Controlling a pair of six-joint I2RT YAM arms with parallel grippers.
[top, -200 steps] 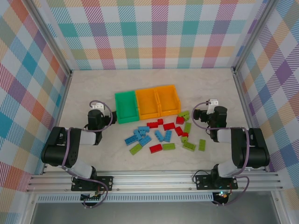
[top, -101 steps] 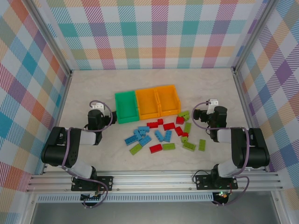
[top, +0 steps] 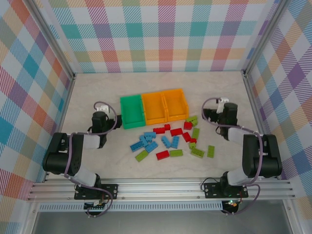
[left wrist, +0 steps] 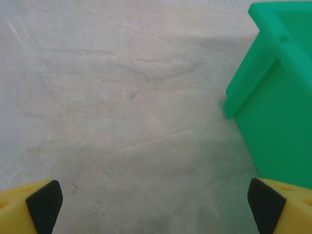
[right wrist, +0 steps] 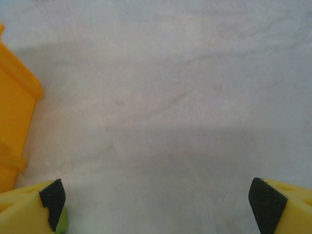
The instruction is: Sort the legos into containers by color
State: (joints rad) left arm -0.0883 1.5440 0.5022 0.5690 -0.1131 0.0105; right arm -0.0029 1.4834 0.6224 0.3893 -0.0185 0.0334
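Marble table [top: 97,92] runs under both arms. On it the green bin [top: 131,111] sits just right of my left gripper [left wrist: 155,202] and touches the first of the two orange bins [top: 153,108]; the second lies just left of my right gripper [right wrist: 158,200]. Both grippers are spread wide, holding nothing, over bare tabletop. Loose legos [top: 168,141] in blue, red and lime green lie between the two grippers, nearer the arm bases. A lime sliver [right wrist: 63,224] shows beside the right gripper's left finger.
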